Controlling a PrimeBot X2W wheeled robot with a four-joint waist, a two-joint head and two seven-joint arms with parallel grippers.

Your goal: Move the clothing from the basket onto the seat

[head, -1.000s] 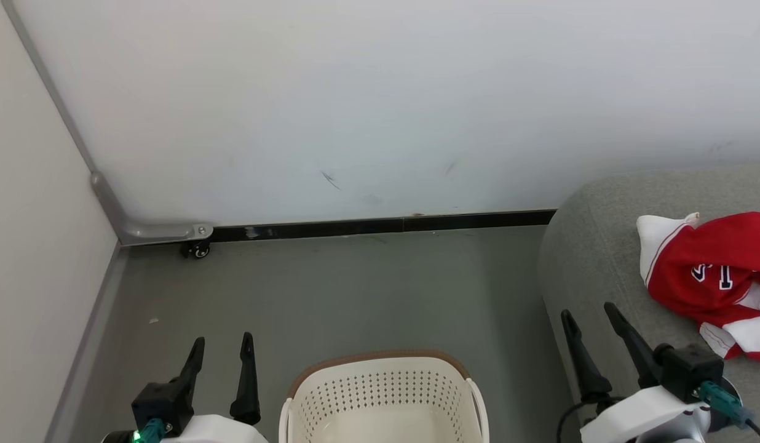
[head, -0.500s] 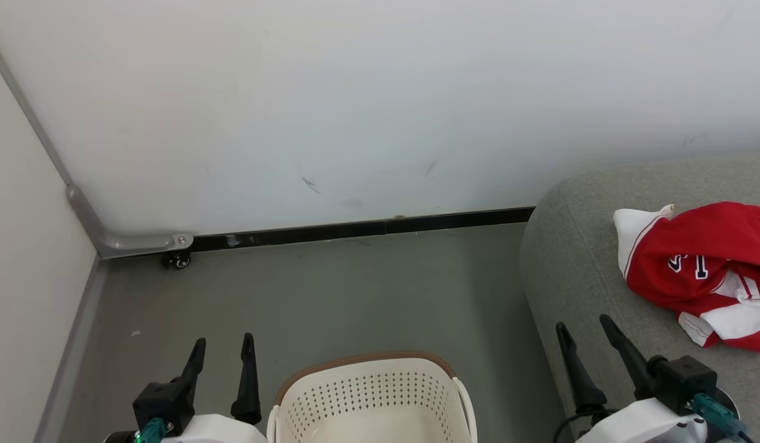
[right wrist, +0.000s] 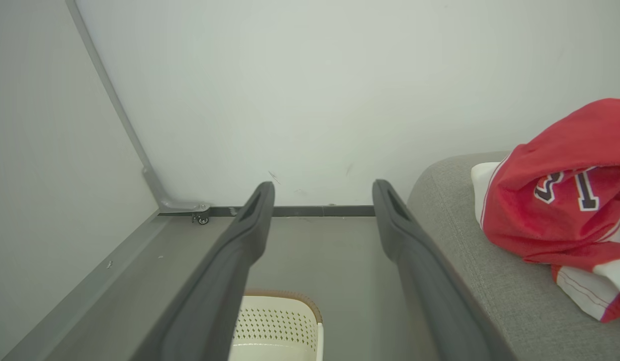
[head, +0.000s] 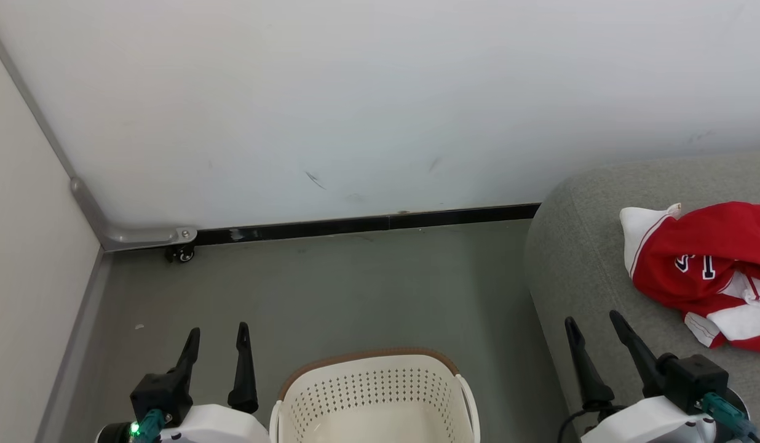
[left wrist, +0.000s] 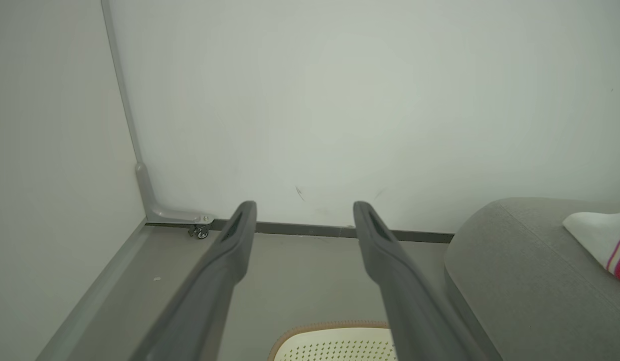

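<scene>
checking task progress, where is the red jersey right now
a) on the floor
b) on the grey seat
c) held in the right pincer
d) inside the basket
b: the red jersey lies crumpled on the grey seat, apart from the basket, and the right pincer stands open with nothing in it.

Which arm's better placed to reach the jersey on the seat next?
Right: the right gripper, open, sits over the grey seat edge, near the red jersey; the left gripper is beyond the basket, over the floor.
</scene>
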